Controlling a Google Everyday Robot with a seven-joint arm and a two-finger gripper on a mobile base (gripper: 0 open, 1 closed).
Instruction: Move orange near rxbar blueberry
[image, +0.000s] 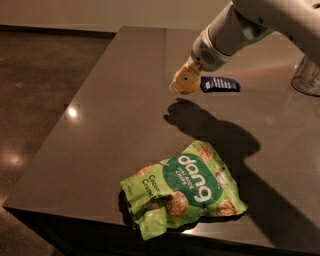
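My gripper (183, 84) hangs above the table's middle back, its shadow on the surface below it. It is shut on the orange (186, 89), a small rounded yellow-orange shape at its tip, partly hidden by the fingers. The rxbar blueberry (220, 84), a flat dark blue wrapper with white lettering, lies on the table just right of the gripper. A small gap shows between the orange and the bar.
A large green "dang" chip bag (185, 192) lies near the table's front edge (75, 212). A clear container (307, 77) stands at the far right. The table's left edge drops to a dark floor.
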